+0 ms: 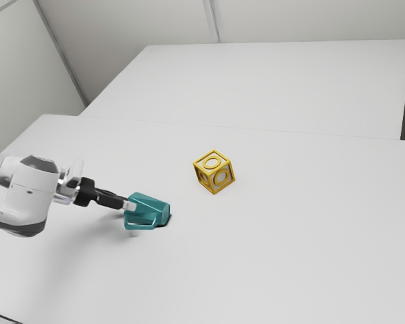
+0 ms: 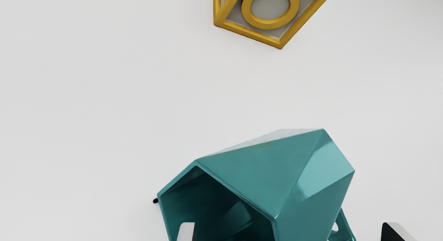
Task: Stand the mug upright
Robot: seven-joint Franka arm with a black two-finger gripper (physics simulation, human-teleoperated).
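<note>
One teal mug is lying on its side on the worktop, well in from the far edge and toward the corner at the exterior view's left, its mouth facing the arm and its base pointing toward the exterior view's right. Your claw is standing released at the mouth, its fingers spread: one is showing over the dark opening, the other beyond the outer wall, past the handle. You are probably lining up a grip across the wall, so you are wanting one finger truly inside the cup and the other clear of the handle before closing. Those slanting facets are likely inviting a slip, so you are better off reaching a little deeper and squeezing evenly. Once the grip is holding, you are lifting just enough to free the base, tilting the mouth slowly upward and setting the base down flat before letting go. A yellow cube is sitting nearer the far edge, so you are steering the swing clear of it.
</note>
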